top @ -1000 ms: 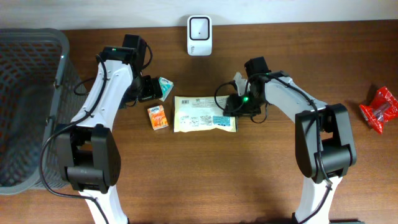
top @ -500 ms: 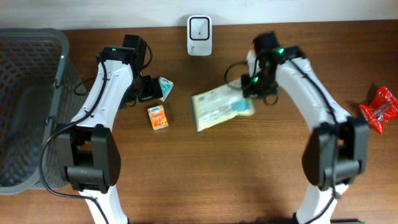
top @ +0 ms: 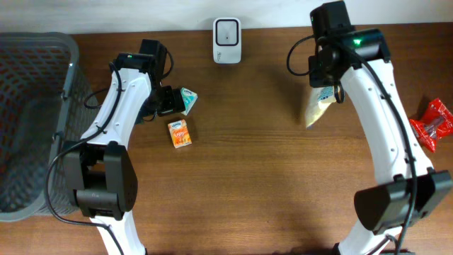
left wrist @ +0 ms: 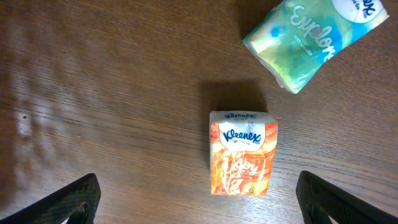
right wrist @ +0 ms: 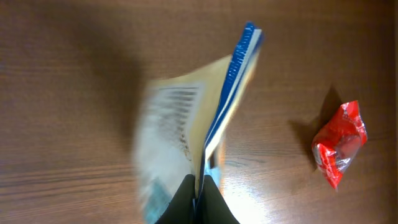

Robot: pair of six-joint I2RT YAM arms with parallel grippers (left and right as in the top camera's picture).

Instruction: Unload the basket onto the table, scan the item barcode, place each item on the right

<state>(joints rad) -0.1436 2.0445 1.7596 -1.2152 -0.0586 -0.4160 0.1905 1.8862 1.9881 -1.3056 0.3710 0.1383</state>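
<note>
The right end effector (right wrist: 198, 199) is clenched on one edge of the flat cream, blue-trimmed packet (top: 316, 110), which hangs from it off the worktop (top: 248, 184), right of the white barcode scanner (top: 226, 31); the left end effector (top: 164, 100), left of the scanner, stands released.

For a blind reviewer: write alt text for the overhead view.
The right end effector is shut on a flat yellow packet that hangs edge-on above the wooden table, right of a white scanner. The left end effector hovers open by a green tissue pack and an orange tissue pack; a grey basket sits far left.
</note>
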